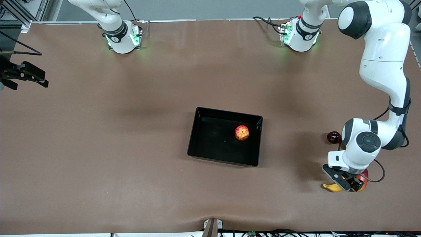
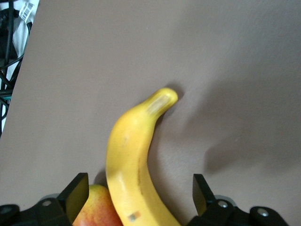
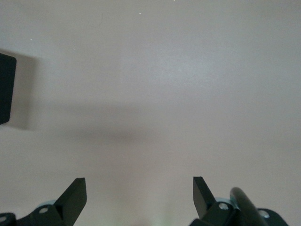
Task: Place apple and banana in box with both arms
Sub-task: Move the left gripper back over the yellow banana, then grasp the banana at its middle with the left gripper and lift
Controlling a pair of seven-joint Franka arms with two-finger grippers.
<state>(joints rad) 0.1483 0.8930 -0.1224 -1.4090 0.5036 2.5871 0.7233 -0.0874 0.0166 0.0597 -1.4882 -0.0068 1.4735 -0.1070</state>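
Observation:
The apple [image 1: 241,133] lies inside the black box [image 1: 210,141] in the middle of the table, toward the left arm's end of the box. The yellow banana [image 1: 331,187] lies on the table at the left arm's end, nearer to the front camera than the box. My left gripper [image 1: 345,182] is low over it, open, with its fingers on either side of the banana [image 2: 134,155] and not touching it. My right gripper [image 1: 33,76] is open and empty above the right arm's end of the table; the right wrist view shows its open fingers [image 3: 202,193] over bare table.
An oblong red-yellow fruit [image 1: 362,183] lies against the banana and also sits between the left gripper's fingers [image 2: 94,209]. A dark red round fruit [image 1: 334,137] lies farther from the front camera than the banana. A black shape [image 3: 5,87] shows at the right wrist view's edge.

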